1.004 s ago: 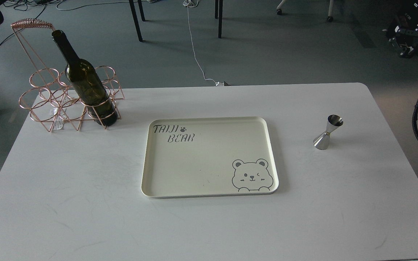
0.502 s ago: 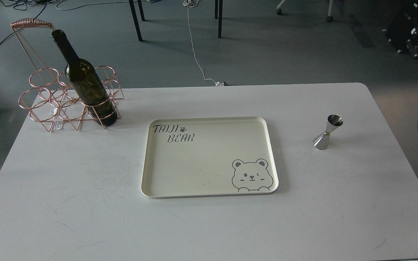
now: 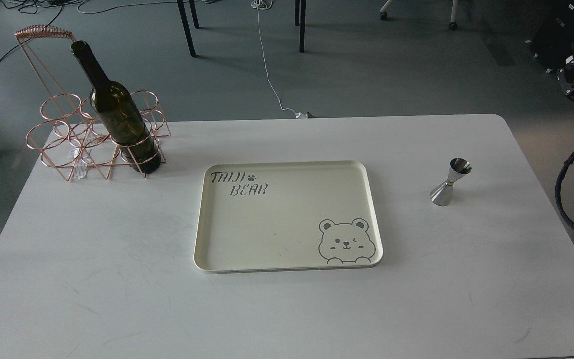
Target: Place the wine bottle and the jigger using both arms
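The white table [image 3: 117, 279] is holding a racked wine bottle [image 3: 117, 117] and loose jigger [image 3: 450, 182], awaiting pickup; I cannot tell either claw's state.

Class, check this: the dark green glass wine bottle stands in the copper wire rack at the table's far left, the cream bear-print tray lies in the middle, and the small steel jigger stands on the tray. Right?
Not quite. The head view shows the small steel hourglass jigger standing on the white table, well right of the cream bear-print tray, not on it. The dark green glass wine bottle is in the copper wire rack, as stated.
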`<action>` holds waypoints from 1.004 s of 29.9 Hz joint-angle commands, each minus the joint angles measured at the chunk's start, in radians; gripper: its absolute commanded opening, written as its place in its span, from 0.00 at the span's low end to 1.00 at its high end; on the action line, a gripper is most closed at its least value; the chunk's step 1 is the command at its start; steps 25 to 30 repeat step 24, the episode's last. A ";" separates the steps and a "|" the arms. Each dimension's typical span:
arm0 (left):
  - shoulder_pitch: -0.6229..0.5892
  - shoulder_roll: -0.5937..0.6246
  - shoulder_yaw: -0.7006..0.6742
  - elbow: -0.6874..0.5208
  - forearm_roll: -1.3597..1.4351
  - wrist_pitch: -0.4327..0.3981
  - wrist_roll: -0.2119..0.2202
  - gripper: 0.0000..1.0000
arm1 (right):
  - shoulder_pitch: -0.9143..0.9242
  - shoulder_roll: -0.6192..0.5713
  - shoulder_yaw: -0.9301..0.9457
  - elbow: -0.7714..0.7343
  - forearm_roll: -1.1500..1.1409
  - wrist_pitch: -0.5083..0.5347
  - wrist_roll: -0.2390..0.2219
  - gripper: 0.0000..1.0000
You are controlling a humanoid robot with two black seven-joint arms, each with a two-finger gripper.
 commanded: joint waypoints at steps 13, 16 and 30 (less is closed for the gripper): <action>0.130 -0.090 -0.078 0.010 -0.015 -0.046 -0.002 0.99 | -0.094 0.051 0.020 -0.071 0.123 0.079 0.000 0.99; 0.135 -0.094 -0.077 0.013 -0.015 -0.043 -0.002 0.99 | -0.094 0.054 0.013 -0.079 0.114 0.079 -0.002 0.99; 0.135 -0.104 -0.077 0.015 -0.013 -0.042 0.000 0.99 | -0.088 0.074 0.009 -0.076 0.077 0.079 -0.001 0.99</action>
